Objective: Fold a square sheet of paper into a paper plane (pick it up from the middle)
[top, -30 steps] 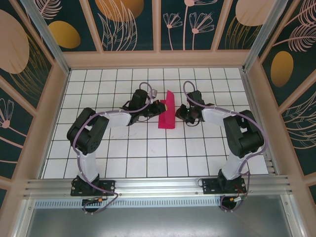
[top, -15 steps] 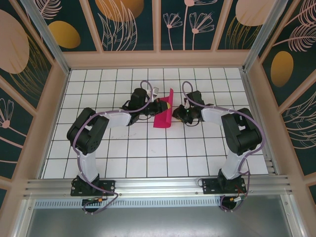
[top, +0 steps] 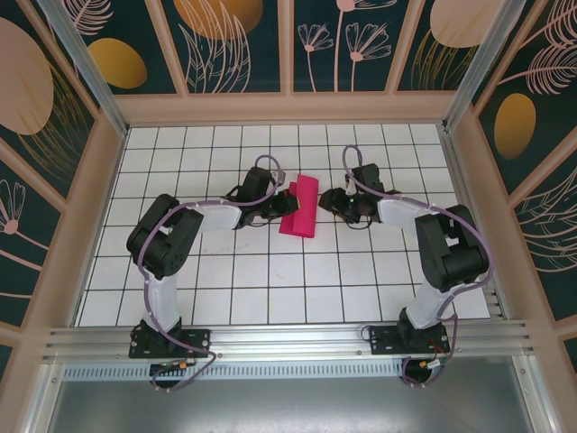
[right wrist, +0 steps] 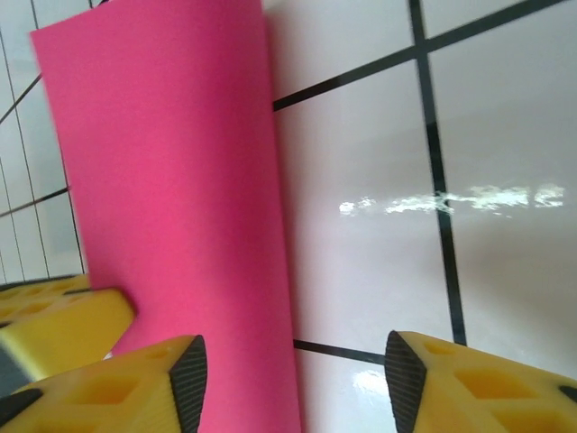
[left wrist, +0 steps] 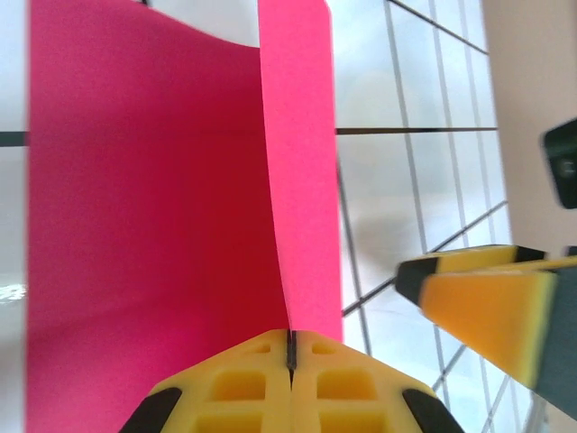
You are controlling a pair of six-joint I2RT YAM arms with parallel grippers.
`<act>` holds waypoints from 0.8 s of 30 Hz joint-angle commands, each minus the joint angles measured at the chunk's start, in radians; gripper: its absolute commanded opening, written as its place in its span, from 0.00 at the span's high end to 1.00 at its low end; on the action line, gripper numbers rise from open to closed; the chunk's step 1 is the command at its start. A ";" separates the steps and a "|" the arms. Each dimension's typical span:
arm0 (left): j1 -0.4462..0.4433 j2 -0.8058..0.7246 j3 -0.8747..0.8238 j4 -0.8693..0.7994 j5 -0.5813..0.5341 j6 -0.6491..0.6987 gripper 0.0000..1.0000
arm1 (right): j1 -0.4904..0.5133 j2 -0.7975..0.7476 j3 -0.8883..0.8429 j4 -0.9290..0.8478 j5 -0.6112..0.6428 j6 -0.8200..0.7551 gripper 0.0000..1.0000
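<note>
Folded pink paper [right wrist: 171, 207] stands partly upright on the white tiled floor [right wrist: 379, 180]. The right gripper [right wrist: 297, 383] has its fingers spread, one over the paper's lower part, the other over bare tile.

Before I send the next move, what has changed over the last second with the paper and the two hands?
The pink paper, which looked like a narrow strip standing on edge a second ago, now shows a broader face from above. The right hand has opened wider beside the paper. Unchanged: the left hand is still shut on the paper's edge, in about the same place.
</note>
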 commanded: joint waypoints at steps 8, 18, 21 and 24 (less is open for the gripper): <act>0.042 0.062 0.073 -0.131 -0.037 0.113 1.00 | 0.064 0.152 0.167 -0.052 -0.051 -0.056 0.37; 0.049 0.088 0.111 -0.172 -0.041 0.145 1.00 | 0.086 0.256 0.268 -0.116 -0.057 -0.060 0.39; 0.049 0.094 0.127 -0.195 -0.049 0.154 1.00 | 0.088 0.276 0.284 -0.137 -0.044 -0.058 0.45; 0.050 0.091 0.128 -0.210 -0.063 0.157 1.00 | 0.089 0.293 0.295 -0.163 -0.025 -0.052 0.49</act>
